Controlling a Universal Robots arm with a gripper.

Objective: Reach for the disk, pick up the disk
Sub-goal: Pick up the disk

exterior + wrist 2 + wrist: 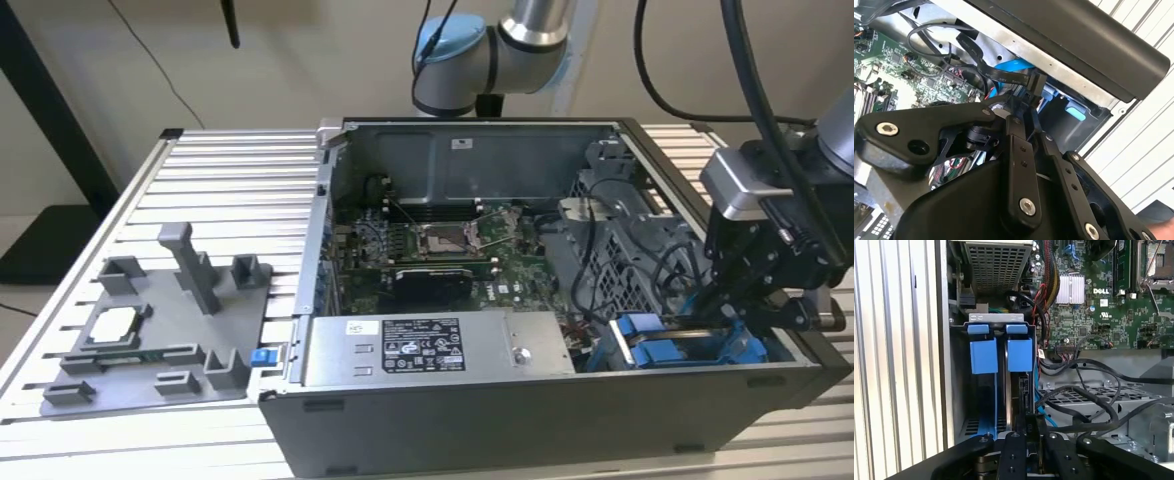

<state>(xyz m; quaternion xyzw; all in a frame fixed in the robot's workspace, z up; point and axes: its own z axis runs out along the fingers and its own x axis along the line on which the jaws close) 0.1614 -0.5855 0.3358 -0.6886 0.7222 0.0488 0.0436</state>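
Ribbed metal worktop (200,165) bears an open grey computer case (534,420). At the exterior view's lower right, the black gripper (745,322) hangs in its drive bay (956,405), over the upright flat disk (1019,357) in its bright blue plastic frame. Whether the jaws clamp it cannot be told.
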